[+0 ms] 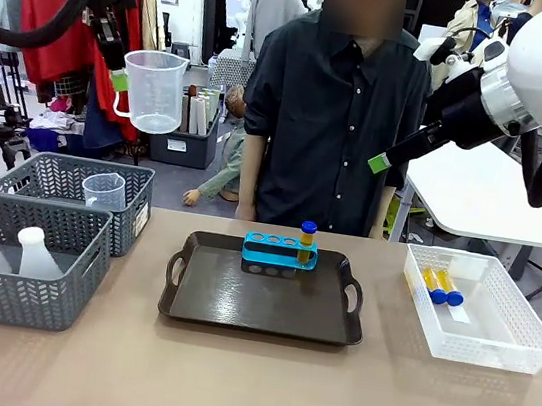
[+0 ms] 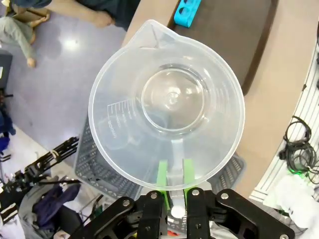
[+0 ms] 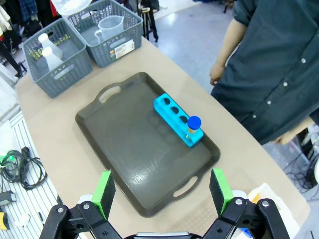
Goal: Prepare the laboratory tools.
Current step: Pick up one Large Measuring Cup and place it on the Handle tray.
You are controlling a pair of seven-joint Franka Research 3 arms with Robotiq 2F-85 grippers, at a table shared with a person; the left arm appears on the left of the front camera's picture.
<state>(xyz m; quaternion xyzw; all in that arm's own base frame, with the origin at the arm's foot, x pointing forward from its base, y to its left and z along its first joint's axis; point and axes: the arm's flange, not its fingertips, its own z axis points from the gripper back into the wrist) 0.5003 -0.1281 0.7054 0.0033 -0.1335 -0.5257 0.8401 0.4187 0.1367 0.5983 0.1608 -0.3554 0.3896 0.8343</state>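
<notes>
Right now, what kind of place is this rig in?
Likely a robot demo or data-collection workspace, not a real lab: hung clothes and a camera tripod behind, lab props like the blue tube rack staged on a tray.

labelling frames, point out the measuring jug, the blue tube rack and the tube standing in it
measuring jug (image 1: 153, 96): front view, its side wall
blue tube rack (image 1: 269, 255): front view, its front face
tube (image 1: 308, 228): front view, its blue cap

the left pincer (image 2: 171, 180) clamps the clear measuring jug (image 2: 167, 104) by its handle (rim facing the camera).
</notes>
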